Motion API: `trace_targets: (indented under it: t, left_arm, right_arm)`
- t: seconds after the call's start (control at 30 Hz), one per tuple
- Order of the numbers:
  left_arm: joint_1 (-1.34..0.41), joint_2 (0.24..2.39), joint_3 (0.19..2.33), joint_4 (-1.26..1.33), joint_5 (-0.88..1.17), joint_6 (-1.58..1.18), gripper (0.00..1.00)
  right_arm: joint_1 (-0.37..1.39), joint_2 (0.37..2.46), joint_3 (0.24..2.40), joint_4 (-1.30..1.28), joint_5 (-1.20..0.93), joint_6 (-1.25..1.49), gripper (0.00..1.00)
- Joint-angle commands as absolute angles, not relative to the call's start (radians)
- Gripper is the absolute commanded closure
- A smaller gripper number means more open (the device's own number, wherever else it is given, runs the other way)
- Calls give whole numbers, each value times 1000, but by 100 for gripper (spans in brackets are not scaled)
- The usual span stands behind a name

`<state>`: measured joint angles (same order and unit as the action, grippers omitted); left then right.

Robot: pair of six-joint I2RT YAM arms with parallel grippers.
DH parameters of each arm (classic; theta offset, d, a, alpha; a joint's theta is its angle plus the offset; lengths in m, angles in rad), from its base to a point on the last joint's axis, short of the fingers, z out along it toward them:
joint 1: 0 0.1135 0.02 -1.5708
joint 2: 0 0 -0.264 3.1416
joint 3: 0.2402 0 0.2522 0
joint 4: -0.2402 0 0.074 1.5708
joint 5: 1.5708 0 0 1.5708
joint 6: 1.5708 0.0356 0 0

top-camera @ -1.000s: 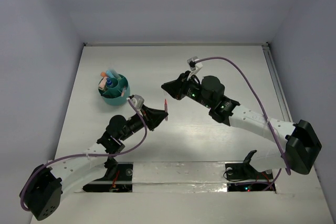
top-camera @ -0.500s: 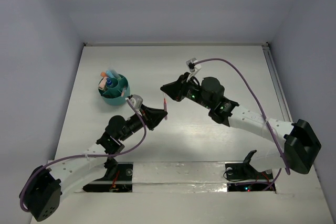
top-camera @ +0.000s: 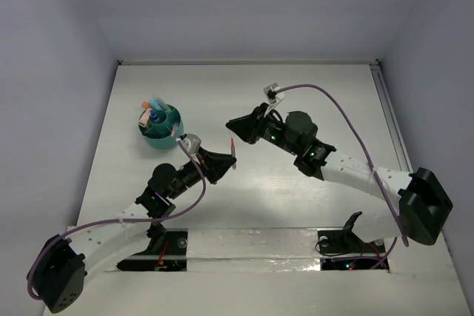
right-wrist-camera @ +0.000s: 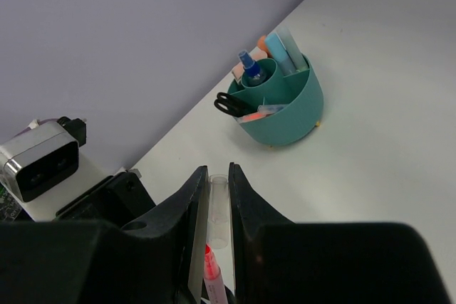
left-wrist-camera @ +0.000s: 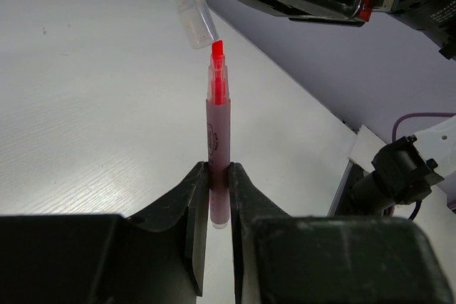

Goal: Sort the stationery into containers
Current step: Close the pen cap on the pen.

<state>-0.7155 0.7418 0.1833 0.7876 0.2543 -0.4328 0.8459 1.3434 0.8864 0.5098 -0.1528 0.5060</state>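
Since the earlier frame, right gripper (right-wrist-camera: 214, 183) is nudged slightly leftward. Clear cap (right-wrist-camera: 219, 218) is pinched in it, just off the tip of pink marker (left-wrist-camera: 218, 133), which is clamped tip-up by left gripper (left-wrist-camera: 215, 176) at centre frame, presumably for capping before teal pot (top-camera: 164, 140), upper left.

**Teal pot** (right-wrist-camera: 292, 115): moulded plastic, smooth, with a soft sheen on the outer wall.

**Scissors** (right-wrist-camera: 234, 105), standing in the pot: glossy black plastic handles.

**Blue-capped tube** (right-wrist-camera: 249, 69), also in the pot: shiny plastic cap.

**Table** (left-wrist-camera: 85, 105), under the pot: white and matt, with fine parallel grain lines like a wood-pattern laminate.

**Wall** (right-wrist-camera: 107, 33), behind the pot: flat, matt, even finish.

**Highlighter** (left-wrist-camera: 218, 140), to the right of the pot in the top view: glossy translucent pink plastic barrel; the red tip is dull and looks fibrous.

**Cap** (left-wrist-camera: 187, 5), just above that tip: clear plastic, slightly frosted.

**Left gripper** (left-wrist-camera: 217, 176) and **right gripper** (right-wrist-camera: 216, 176): black plastic fingers (left-wrist-camera: 192, 211), matt and smooth-faced.
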Motion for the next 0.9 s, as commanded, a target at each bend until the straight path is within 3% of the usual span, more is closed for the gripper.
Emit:
trace_targets:
  t: [0.0, 0.87]
  left_arm:
    - [-710, 719, 187, 867, 241, -446, 100]
    - [-710, 753, 192, 902, 290, -443, 100]
  right_arm:
    - [868, 1327, 858, 609, -153, 499, 100]
    - [877, 1319, 833, 678, -61, 506, 100]
